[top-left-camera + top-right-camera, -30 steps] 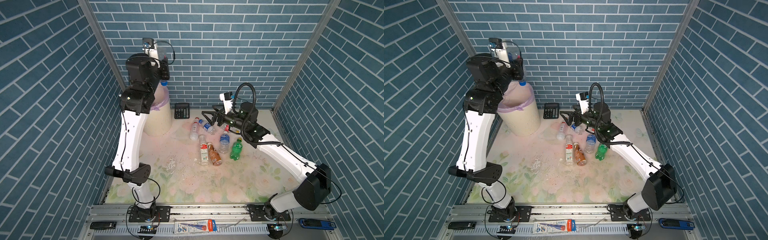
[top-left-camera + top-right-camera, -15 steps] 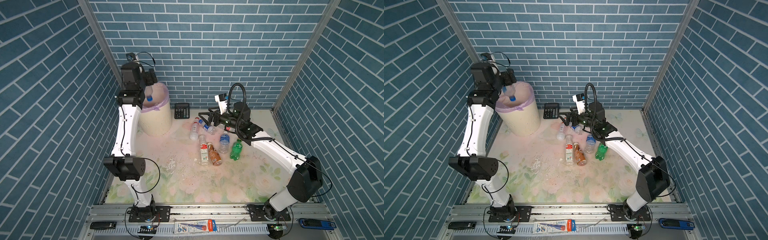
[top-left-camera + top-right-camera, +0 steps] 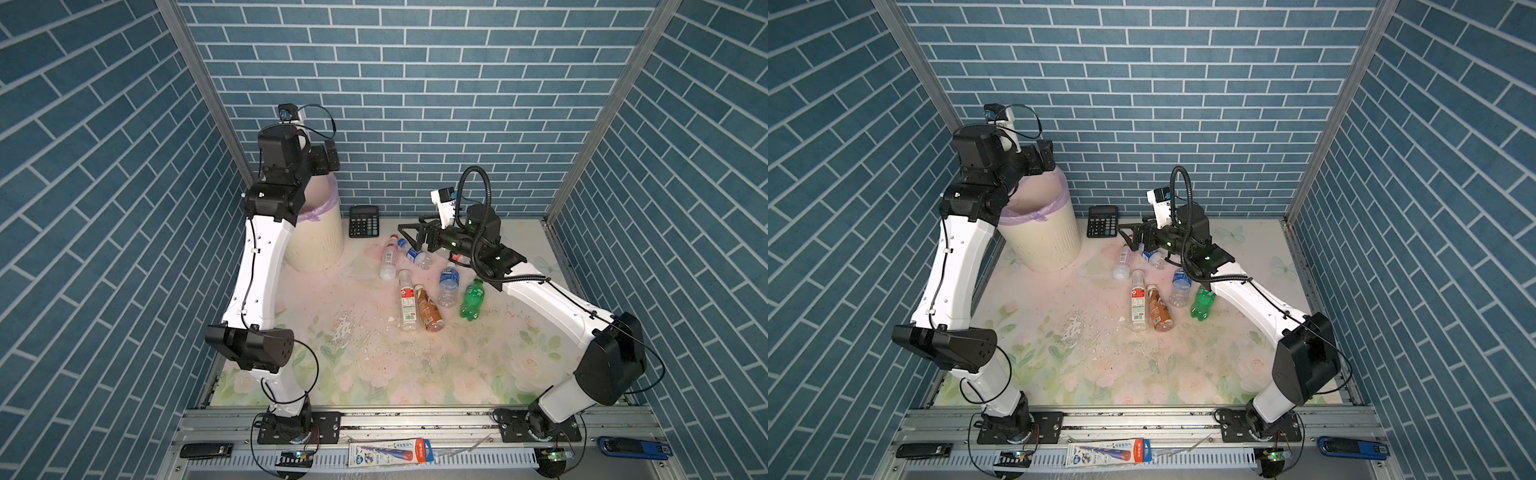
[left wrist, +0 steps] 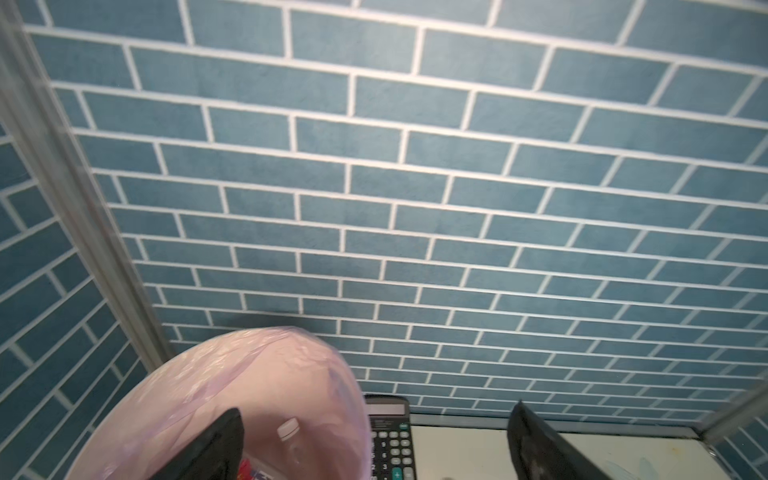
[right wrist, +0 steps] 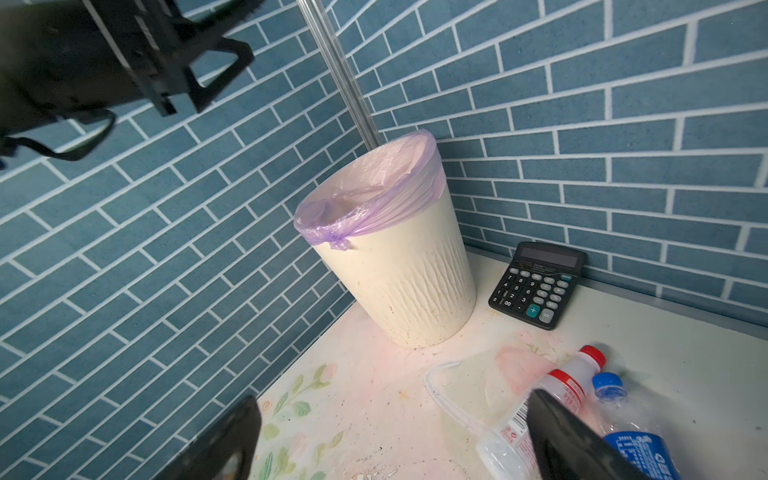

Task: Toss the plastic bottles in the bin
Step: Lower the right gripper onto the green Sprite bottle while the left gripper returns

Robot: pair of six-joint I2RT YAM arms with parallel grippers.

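The left gripper (image 3: 327,158) hangs over the bin (image 3: 320,245) in the far left corner, jaws spread wide and empty; the left wrist view shows a white-capped bottle (image 4: 289,436) down inside it. The right gripper (image 3: 411,237), also wide and empty, hovers high above the red-capped bottle (image 3: 387,259) and the blue-labelled bottle (image 3: 413,254), whose cap aims toward the calculator (image 3: 364,221). Nearer, the red-labelled bottle (image 3: 407,301), amber bottle (image 3: 428,311), blue-banded bottle (image 3: 449,286) and green bottle (image 3: 472,298) lie on their sides, long axes running near-to-far, caps at the far end
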